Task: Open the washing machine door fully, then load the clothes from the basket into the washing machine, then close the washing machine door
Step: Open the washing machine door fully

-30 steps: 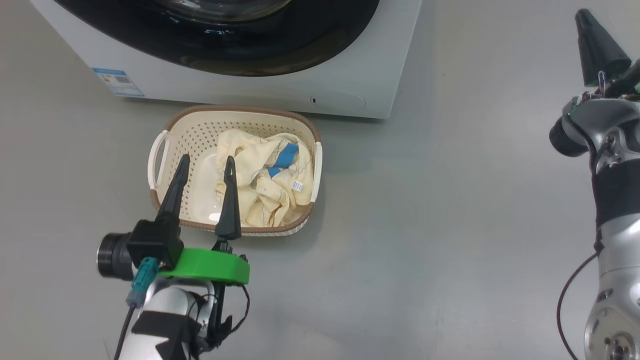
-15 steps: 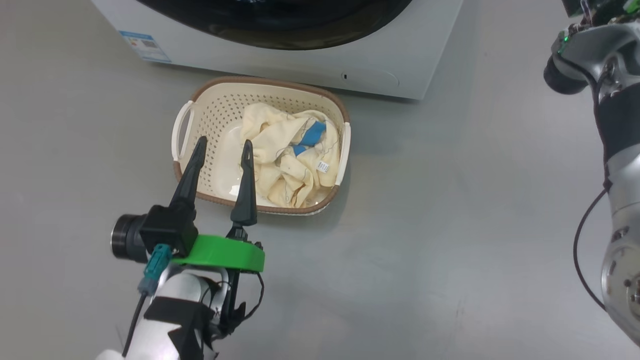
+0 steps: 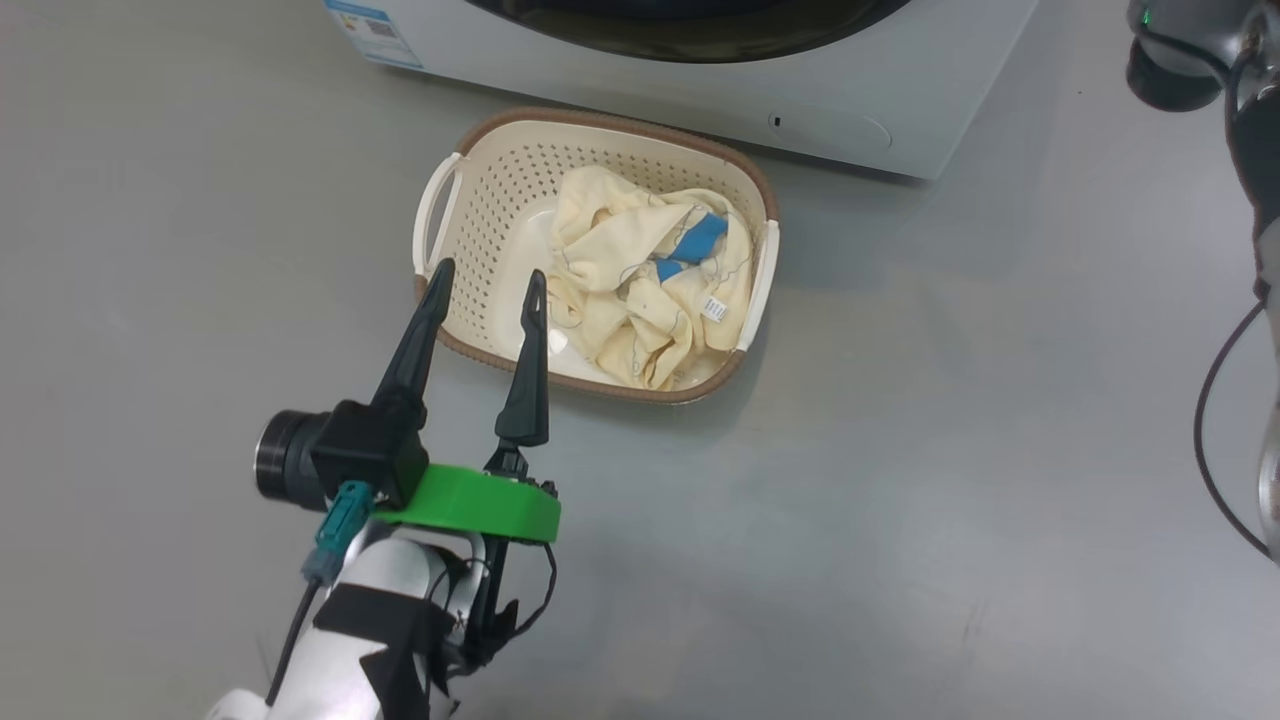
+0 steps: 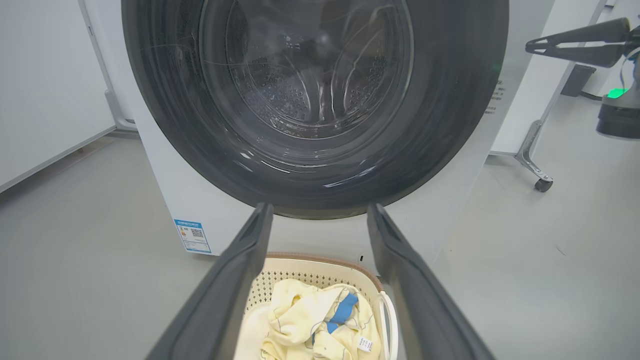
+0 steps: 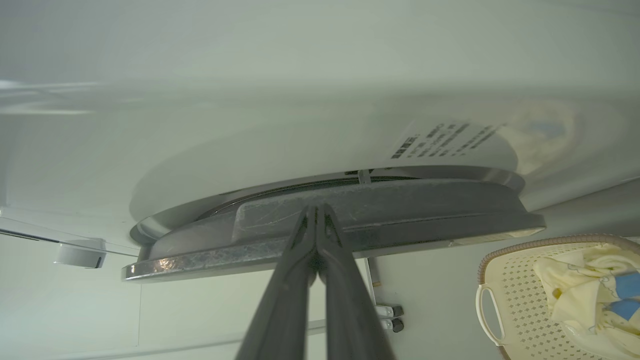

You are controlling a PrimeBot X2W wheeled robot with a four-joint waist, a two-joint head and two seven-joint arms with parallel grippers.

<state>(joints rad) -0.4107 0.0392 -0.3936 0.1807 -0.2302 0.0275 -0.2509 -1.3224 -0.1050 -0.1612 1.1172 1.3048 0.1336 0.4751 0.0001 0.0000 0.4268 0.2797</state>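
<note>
The washing machine stands at the top of the head view, its door shut, with the steel drum visible through the glass. On the floor just in front of it, the cream basket holds the cream-yellow clothes with a blue patch. My left gripper hovers open over the basket's near left part, nothing between its fingers. In the right wrist view my right gripper is shut, tips at the door's black rim edge; contact is unclear. It shows beside the door's right side.
A blue label sticker is on the machine's lower left front. A white panel on a castor foot stands right of the machine, and a white wall on its left. Grey floor surrounds the basket.
The head camera has shifted, sliding the machine and basket up and right in the picture. My right arm has moved farther up out of the picture, toward the machine. The left gripper stays open.
</note>
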